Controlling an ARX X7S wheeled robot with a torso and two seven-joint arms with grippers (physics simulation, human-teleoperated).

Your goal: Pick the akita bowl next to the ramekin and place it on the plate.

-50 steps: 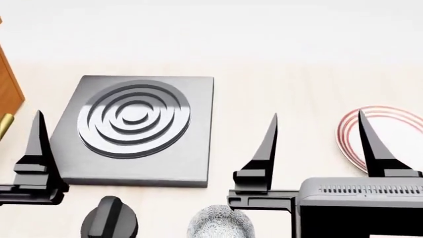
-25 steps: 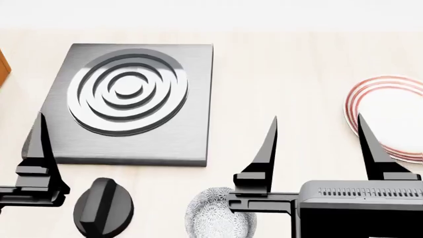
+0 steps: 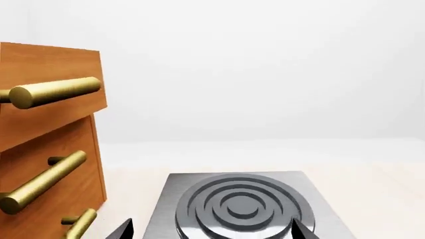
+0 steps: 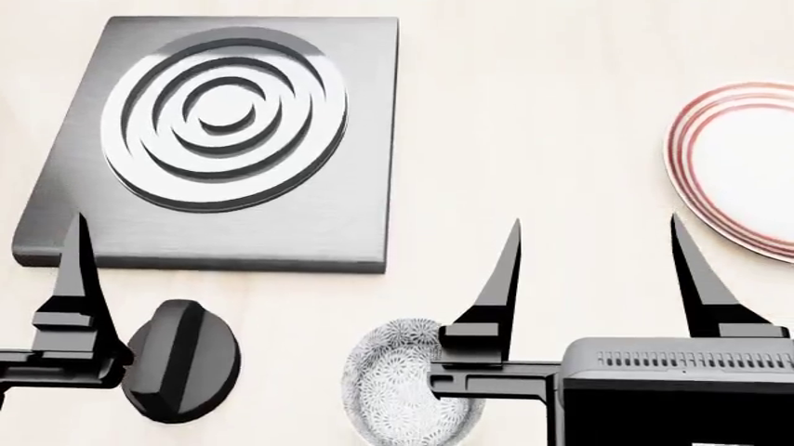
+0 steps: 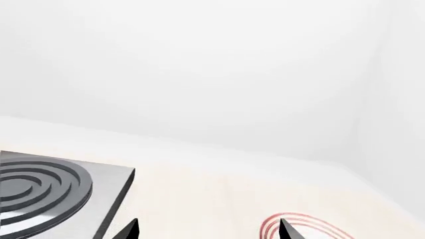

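While held above the counter, right gripper spread wide, gripping nothing — one finger overlapping the bowl at the head view's near edge. Left gripper also parted and empty, only tips showing in its wrist view. Plate well apart at far right; burner far left, black knob near the bowl, wooden cabinet beside the burner.

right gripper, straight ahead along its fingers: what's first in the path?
Likely the plate: in the right wrist view it sits just ahead of the open right gripper, slightly off toward one finger. Nothing else is in the line; depth is unclear.
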